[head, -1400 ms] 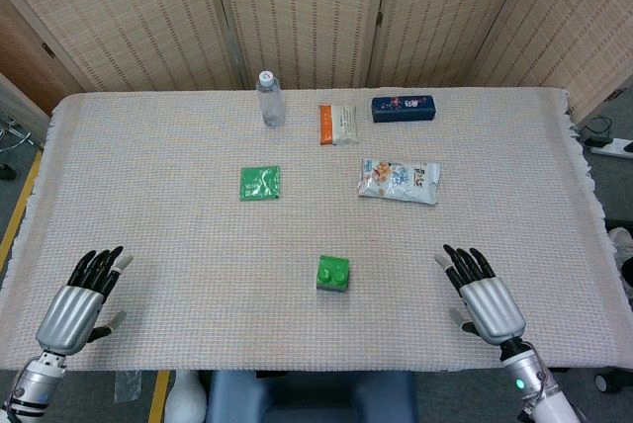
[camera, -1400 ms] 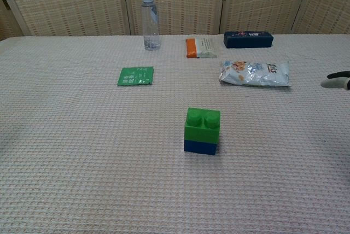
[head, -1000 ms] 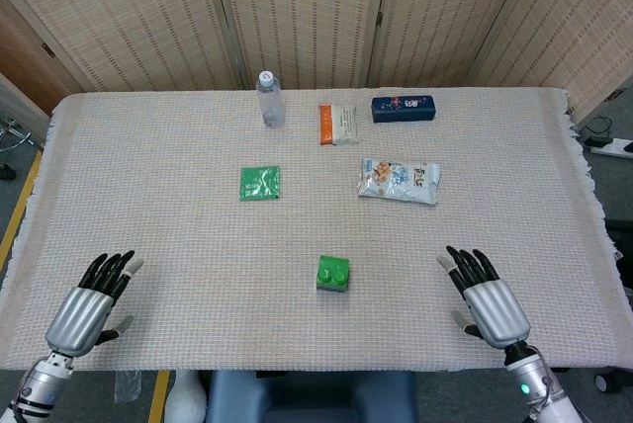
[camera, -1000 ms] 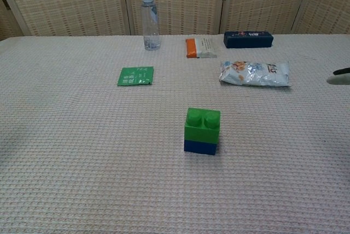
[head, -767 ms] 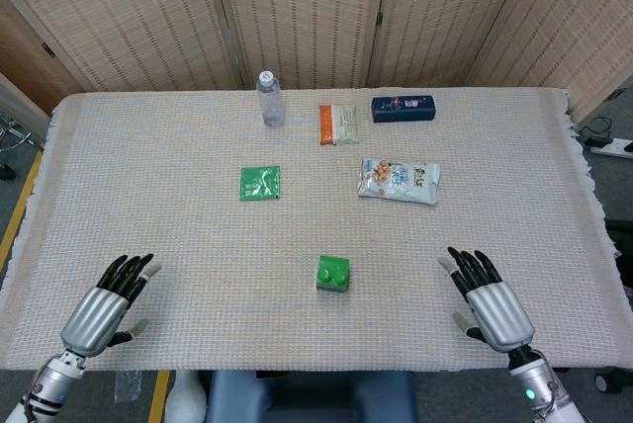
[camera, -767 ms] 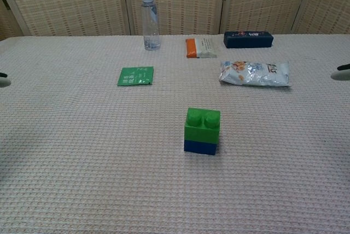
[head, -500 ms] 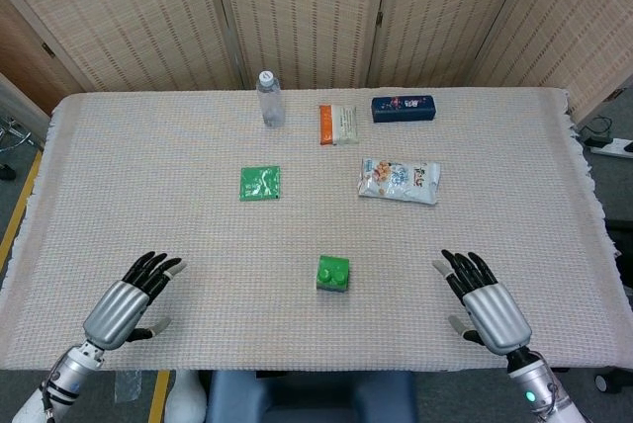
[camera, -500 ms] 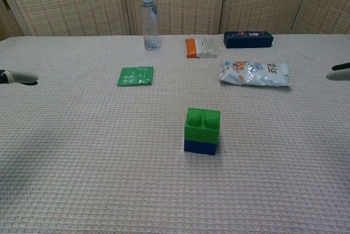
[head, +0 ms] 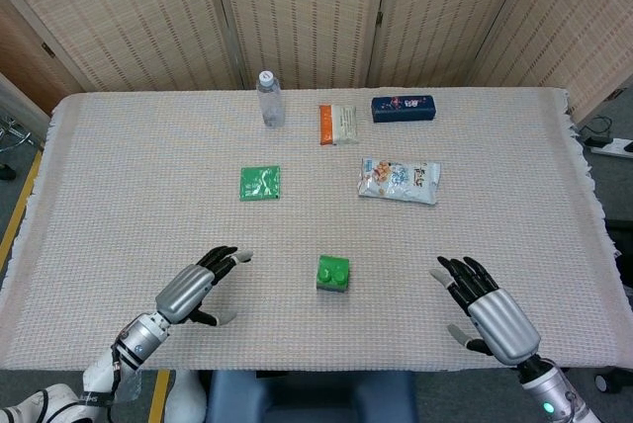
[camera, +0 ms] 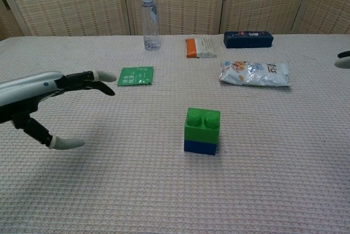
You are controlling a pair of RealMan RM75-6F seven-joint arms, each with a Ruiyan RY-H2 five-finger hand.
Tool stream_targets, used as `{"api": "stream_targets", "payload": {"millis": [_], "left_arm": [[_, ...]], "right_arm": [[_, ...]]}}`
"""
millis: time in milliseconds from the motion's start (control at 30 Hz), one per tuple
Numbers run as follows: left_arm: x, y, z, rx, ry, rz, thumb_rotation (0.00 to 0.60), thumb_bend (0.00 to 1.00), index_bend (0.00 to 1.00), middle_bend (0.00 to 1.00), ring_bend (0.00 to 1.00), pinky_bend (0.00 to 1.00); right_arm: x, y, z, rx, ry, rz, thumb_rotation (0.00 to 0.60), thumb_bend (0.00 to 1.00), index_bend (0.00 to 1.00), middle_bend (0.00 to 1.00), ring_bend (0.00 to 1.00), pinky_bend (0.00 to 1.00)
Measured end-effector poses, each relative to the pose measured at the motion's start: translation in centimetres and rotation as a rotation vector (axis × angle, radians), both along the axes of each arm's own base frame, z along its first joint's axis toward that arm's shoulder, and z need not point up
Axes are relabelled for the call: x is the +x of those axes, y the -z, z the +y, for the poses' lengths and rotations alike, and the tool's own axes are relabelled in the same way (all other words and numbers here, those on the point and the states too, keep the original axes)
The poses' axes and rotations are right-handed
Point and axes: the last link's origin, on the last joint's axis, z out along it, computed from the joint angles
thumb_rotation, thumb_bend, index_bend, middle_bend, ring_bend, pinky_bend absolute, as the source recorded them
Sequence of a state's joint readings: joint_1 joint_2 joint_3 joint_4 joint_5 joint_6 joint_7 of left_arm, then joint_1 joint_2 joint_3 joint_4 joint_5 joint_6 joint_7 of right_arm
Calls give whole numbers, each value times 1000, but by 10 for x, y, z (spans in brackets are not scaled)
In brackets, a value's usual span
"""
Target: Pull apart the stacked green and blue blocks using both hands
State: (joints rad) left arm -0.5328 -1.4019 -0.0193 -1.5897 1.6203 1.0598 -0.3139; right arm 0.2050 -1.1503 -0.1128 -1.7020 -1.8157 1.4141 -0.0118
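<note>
A green block (head: pixel 333 270) (camera: pixel 203 124) sits stacked on a blue block (camera: pixel 200 147) near the table's front middle. My left hand (head: pixel 196 288) (camera: pixel 52 89) hovers open to the left of the stack, fingers spread and pointing toward it, a clear gap between them. My right hand (head: pixel 490 313) is open at the front right, well apart from the stack. In the chest view only a fingertip of the right hand (camera: pixel 343 59) shows at the right edge.
A green packet (head: pixel 260 183) lies behind the left hand. A snack bag (head: pixel 400 179), an orange-and-white packet (head: pixel 337 124), a dark blue box (head: pixel 403 108) and a water bottle (head: pixel 270 99) sit farther back. A folding screen stands behind the table (head: pixel 119 146).
My left hand has swept right from the front-left corner toward the stack and now shows in the chest view. My right hand stayed at the front right, shifting only slightly.
</note>
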Motion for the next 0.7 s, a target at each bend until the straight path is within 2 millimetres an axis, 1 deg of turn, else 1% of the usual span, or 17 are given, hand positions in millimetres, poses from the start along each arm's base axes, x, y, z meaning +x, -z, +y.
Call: {"api": "stream_targets", "payload": {"millis": [167, 267, 433, 700], "left_arm": [[24, 30, 15, -24, -49, -63, 600, 281, 0, 201, 38, 61], [34, 45, 22, -31, -68, -81, 600, 281, 3, 209, 42, 64], [40, 61, 30, -21, -94, -94, 600, 281, 42, 237, 61, 83], [48, 82, 37, -42, -129, -99, 600, 282, 52, 242, 72, 82]], "right_arm": [[0, -1, -1, 4, -15, -20, 600, 360, 0, 0, 0, 0], [-1, -4, -2, -5, -13, -31, 600, 360, 0, 0, 0, 0], [-3, -5, -4, -1, 0, -32, 600, 360, 0, 0, 0, 0], [-5, -7, -8, -1, 19, -38, 600, 361, 0, 0, 0, 0]]}}
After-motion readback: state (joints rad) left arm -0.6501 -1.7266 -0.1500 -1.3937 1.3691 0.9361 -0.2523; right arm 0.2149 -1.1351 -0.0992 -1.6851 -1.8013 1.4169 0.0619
